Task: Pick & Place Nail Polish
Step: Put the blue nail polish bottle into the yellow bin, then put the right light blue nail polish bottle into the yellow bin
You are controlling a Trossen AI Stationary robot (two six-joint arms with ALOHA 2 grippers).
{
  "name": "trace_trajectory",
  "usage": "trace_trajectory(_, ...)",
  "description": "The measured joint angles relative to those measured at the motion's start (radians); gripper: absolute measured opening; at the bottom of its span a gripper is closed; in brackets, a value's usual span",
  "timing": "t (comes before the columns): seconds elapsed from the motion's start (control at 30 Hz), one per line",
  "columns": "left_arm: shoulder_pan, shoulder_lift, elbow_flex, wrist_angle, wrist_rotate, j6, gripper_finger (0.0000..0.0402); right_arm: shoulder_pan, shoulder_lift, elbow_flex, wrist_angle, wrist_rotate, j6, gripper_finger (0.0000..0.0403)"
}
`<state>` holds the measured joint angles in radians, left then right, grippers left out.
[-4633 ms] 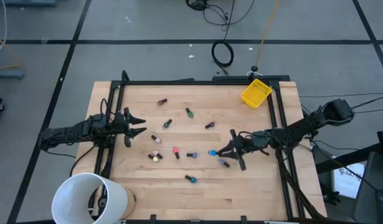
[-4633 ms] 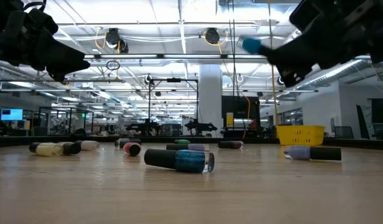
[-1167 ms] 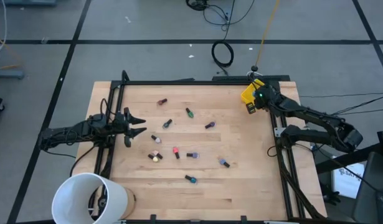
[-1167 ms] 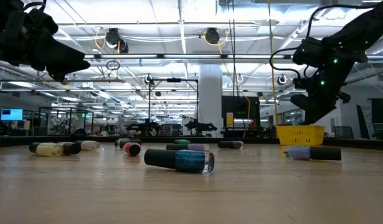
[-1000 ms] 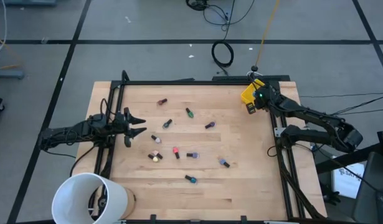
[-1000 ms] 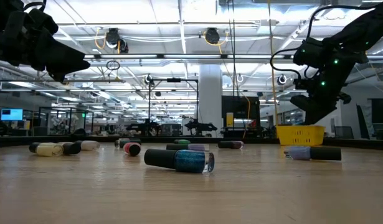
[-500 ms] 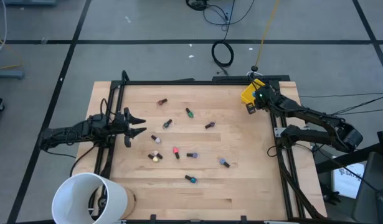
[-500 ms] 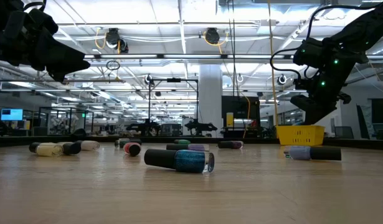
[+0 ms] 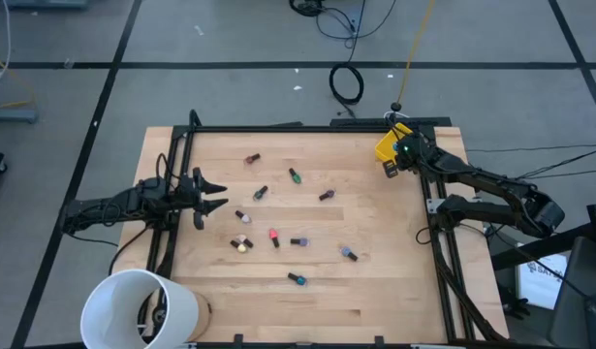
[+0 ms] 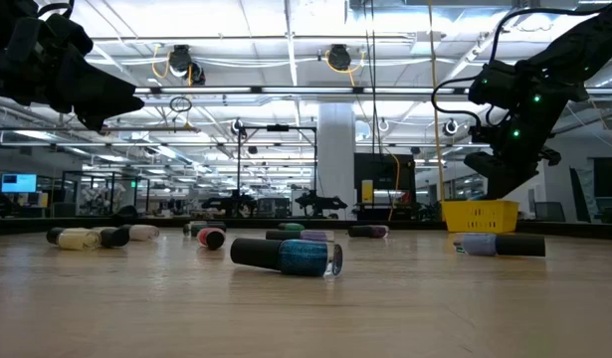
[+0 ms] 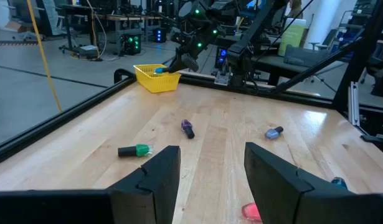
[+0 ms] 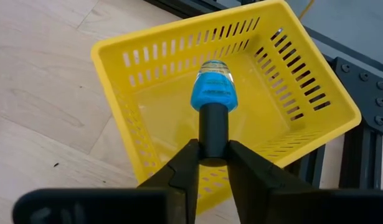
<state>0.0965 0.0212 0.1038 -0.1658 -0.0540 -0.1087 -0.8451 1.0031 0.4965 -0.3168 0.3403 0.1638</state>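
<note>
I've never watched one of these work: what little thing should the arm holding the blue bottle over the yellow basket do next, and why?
Probably just open its fingers. The right gripper pinches the blue nail polish bottle by its dark cap, directly above the yellow bin, so letting go should drop it inside.

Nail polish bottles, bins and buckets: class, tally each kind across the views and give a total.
Nail polish bottles: 12 (11 on the table, 1 in the right hand)
Yellow bin: 1
White bucket: 1
Total: 14

Right claw (image 9: 395,153) hangs over the yellow bin (image 9: 392,145), its grip unclear from above; bottles (image 9: 274,236) lie scattered on the table (image 9: 375,291).
</note>
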Motion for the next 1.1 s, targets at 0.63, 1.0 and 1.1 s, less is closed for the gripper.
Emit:
trace_trajectory(0.63, 0.0, 0.0, 0.0, 0.0, 0.0, 0.0, 0.0177, 0.014, -0.001, 0.0, 0.132, -0.029, -0.035, 0.0127)
trace_trajectory(1.0, 0.0, 0.0, 0.0, 0.0, 0.0, 0.0, 0.0177, 0.161, -0.001, 0.0, 0.365, -0.46, -0.077, 0.0128)
trace_trajectory(1.1, 0.0, 0.0, 0.0, 0.0, 0.0, 0.0, 0.0177, 0.227, -0.001, 0.0, 0.38, -0.504, -0.078, 0.0128)
